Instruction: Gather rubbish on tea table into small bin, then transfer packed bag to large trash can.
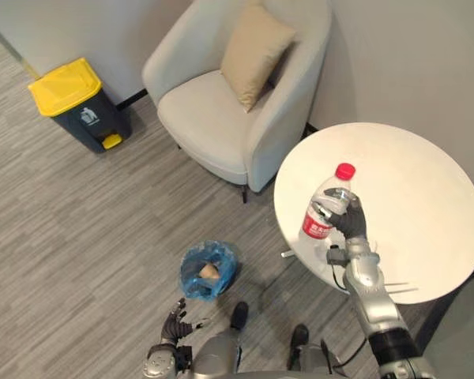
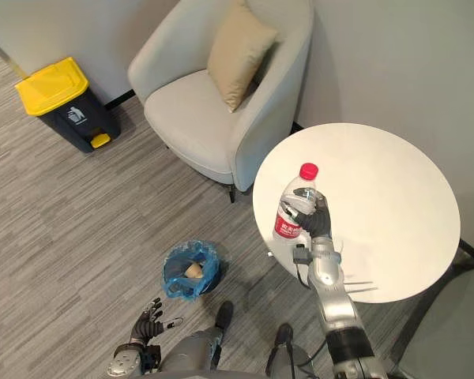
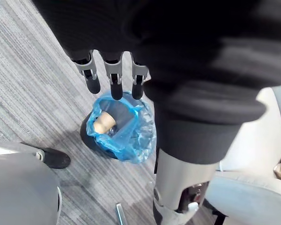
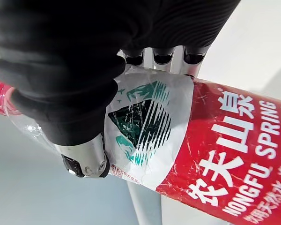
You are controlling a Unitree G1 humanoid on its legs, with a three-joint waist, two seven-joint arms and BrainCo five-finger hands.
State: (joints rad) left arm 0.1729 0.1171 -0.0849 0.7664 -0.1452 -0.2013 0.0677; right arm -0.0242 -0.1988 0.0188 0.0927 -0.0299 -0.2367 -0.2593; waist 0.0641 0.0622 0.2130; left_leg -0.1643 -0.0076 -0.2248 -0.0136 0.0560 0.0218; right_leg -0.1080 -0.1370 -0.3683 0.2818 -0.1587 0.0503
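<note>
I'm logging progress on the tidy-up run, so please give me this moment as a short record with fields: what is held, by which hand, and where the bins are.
held item: bottle, red cap and label, upright over the table
holder: right robot hand, fingers curled round it
floor bin: small bin, blue bag, tan item inside, on the floor left of the table
other hand: left robot hand, fingers straight, low near the small bin
far bin: large trash can, yellow lid shut, by the wall
furniture: armchair with cushion
</note>
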